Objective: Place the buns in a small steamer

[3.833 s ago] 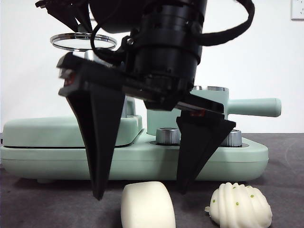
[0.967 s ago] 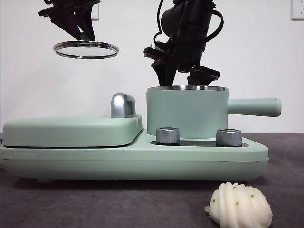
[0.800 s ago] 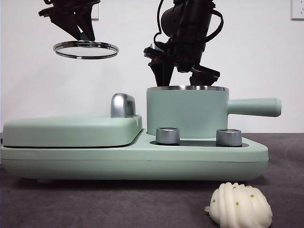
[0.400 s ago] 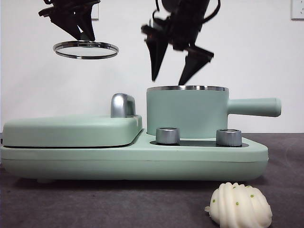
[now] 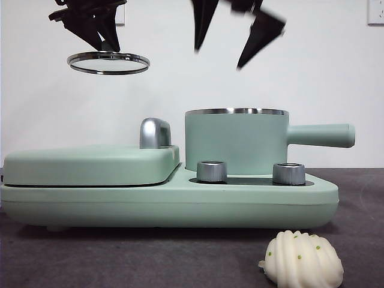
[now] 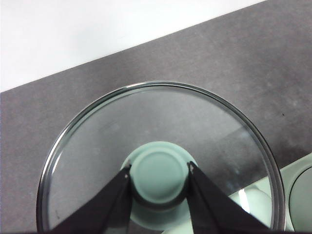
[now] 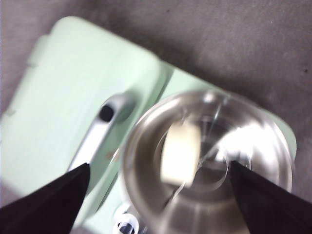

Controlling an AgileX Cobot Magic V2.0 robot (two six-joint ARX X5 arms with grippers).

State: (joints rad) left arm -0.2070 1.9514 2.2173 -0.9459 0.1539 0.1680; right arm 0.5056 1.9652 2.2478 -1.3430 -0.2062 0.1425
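The small steamer [image 5: 235,141], a mint-green pot with a steel rim and side handle, stands open on its base. Inside it lies the smooth bun [image 7: 179,152], seen blurred in the right wrist view. The ridged bun [image 5: 305,260] with green dots rests on the dark table in front. My right gripper [image 5: 231,39] hangs open and empty high above the pot. My left gripper [image 6: 159,175] is shut on the green knob of the glass lid [image 5: 108,61], held in the air at the upper left.
A flat mint-green lidded griddle [image 5: 90,165] with a steel handle [image 5: 155,132] sits left of the pot on the same base [image 5: 180,207]. Two steel knobs [image 5: 212,171] face the front. Dark table surface [image 5: 120,258] lies before the appliance.
My right gripper has risen from just above the pot's rim to the top of the picture, open and empty. The lid and left gripper have not moved.
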